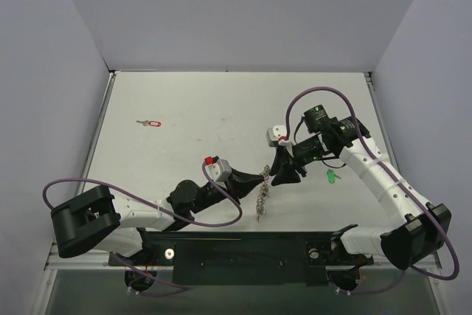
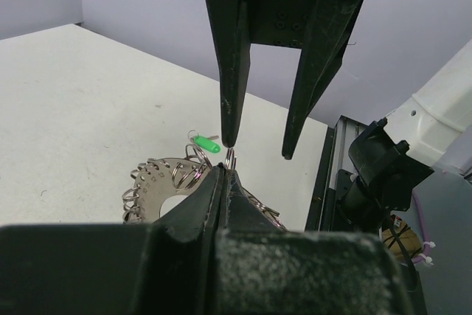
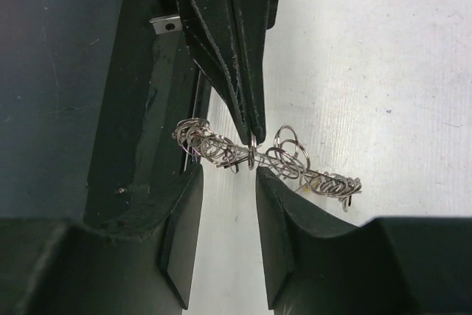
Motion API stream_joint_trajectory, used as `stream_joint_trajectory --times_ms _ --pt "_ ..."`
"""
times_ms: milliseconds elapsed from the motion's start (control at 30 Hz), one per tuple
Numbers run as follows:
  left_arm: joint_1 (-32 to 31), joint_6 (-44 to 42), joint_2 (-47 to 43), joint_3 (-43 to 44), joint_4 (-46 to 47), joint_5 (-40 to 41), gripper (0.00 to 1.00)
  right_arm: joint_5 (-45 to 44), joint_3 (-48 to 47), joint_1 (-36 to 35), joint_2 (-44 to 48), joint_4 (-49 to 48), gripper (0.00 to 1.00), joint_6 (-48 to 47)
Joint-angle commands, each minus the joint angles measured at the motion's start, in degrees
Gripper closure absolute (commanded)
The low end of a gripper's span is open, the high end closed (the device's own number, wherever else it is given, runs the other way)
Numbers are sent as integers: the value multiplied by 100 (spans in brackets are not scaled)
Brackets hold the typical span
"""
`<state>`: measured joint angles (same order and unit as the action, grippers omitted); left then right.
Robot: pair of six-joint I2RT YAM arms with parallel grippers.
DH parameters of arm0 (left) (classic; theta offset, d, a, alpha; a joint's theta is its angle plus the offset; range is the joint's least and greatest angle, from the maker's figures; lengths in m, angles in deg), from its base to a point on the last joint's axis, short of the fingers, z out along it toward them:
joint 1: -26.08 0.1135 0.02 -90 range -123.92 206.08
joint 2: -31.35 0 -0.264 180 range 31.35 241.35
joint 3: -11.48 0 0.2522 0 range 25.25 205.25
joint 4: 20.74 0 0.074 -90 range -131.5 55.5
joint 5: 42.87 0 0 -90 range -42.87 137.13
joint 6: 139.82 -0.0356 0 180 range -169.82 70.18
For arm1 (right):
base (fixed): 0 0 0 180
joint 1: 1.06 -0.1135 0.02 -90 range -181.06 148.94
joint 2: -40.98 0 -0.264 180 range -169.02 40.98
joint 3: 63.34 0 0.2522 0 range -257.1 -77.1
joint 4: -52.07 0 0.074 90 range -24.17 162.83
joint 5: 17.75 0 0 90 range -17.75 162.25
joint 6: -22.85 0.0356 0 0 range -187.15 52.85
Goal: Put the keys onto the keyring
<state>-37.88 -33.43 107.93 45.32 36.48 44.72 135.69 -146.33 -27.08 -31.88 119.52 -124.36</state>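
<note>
The keyring (image 1: pixel 261 199) is a flat silvery plate rimmed with small split rings. It hangs on edge above the table, near the front edge. My left gripper (image 1: pixel 258 184) is shut on one small ring at its top. In the left wrist view the jaws (image 2: pixel 225 171) pinch that ring above the plate (image 2: pixel 158 182). My right gripper (image 1: pixel 285 173) is open and empty, its fingertips (image 2: pixel 230 138) just above the held ring. In the right wrist view it (image 3: pixel 228 176) stops short of the keyring (image 3: pixel 284 160). The green key (image 1: pixel 331 176) lies right of the grippers. The red key (image 1: pixel 152 122) lies far left.
The black rail (image 1: pixel 243 248) along the table's front edge runs just below the hanging keyring. The right arm's white links (image 1: pixel 383 178) stretch along the table's right side. The green key also shows in the left wrist view (image 2: pixel 204 143), on the table beyond the keyring.
</note>
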Motion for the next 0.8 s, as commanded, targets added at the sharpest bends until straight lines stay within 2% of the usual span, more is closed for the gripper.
stream_joint_trajectory --times_ms 0,433,567,667,767 --pt "16 58 -46 321 1920 -119 100 177 59 1 158 -315 70 360" --pt "16 23 -20 462 1911 -119 100 555 313 9 281 -395 76 360" --pt "16 40 -2 471 1955 -93 100 643 314 18 290 -386 83 351" --pt "16 49 33 462 1990 -75 100 670 296 18 281 -386 93 368" --pt "16 76 68 462 2060 -66 100 626 331 9 281 -386 96 342"
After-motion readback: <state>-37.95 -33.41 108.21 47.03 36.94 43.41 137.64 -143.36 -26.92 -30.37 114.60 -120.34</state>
